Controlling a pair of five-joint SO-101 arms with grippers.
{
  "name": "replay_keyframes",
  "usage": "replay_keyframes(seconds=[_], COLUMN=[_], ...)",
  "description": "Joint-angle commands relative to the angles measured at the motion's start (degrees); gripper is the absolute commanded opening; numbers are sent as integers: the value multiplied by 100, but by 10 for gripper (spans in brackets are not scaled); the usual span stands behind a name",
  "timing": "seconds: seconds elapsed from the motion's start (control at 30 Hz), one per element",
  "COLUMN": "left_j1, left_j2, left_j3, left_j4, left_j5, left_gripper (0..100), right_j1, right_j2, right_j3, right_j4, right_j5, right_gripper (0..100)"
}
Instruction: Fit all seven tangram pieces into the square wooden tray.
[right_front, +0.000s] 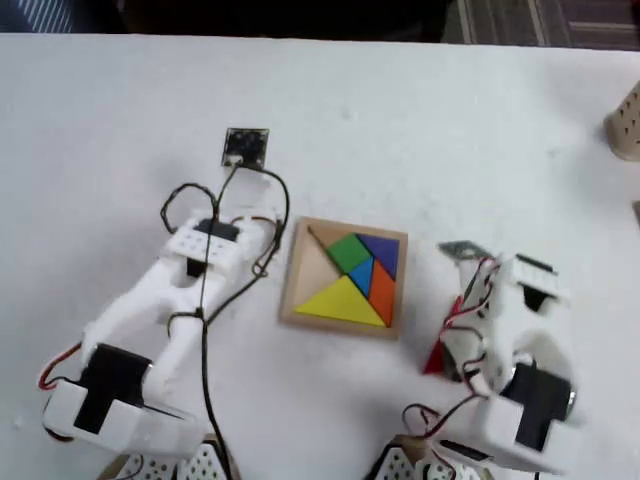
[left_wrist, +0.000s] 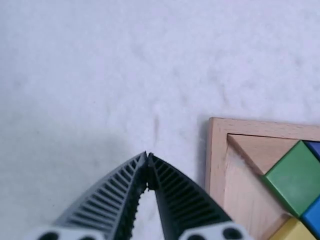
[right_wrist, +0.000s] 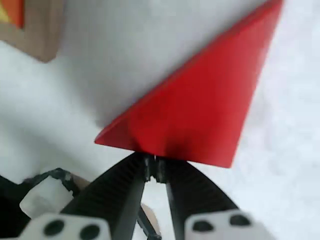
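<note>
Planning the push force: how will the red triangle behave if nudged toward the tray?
The red triangle looks rigid, with flat faces, so it should probably slide, not roll. Its smooth face may well slip against the right gripper.

The wooden tray (right_front: 292, 300) holds coloured pieces (right_front: 352, 300); a red triangle (right_front: 436, 358) sits beside the right arm (right_front: 505, 345).

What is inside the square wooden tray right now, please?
Inside the tray lie a green square, a dark blue piece, a lighter blue piece, an orange parallelogram and a yellow triangle. The rest shows plain wood: a triangular piece and bare floor.
</note>
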Motion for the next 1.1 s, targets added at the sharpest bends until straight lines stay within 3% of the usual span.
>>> replay_keyframes(seconds=[0.0, 0.67, 0.93, 1.07], left_j1=[-4, -136, -295, -356], left_j2=[-321, -312, -295, -321], left_j3=[-53, -105, -97, -105], left_j4=[-141, -185, -448, -484], left_j5=[-70, -70, -70, -70], left_gripper=[24, 24, 24, 24], right_j1=[207, 189, -75, -479], right_j2=[374, 2018, 655, -31], right_j3=[-967, -4079, -3675, -2822], right_j4=[-136, -92, 725, 637], right_j5=[-97, -2092, -2180, -2277], right_gripper=[19, 19, 27, 111])
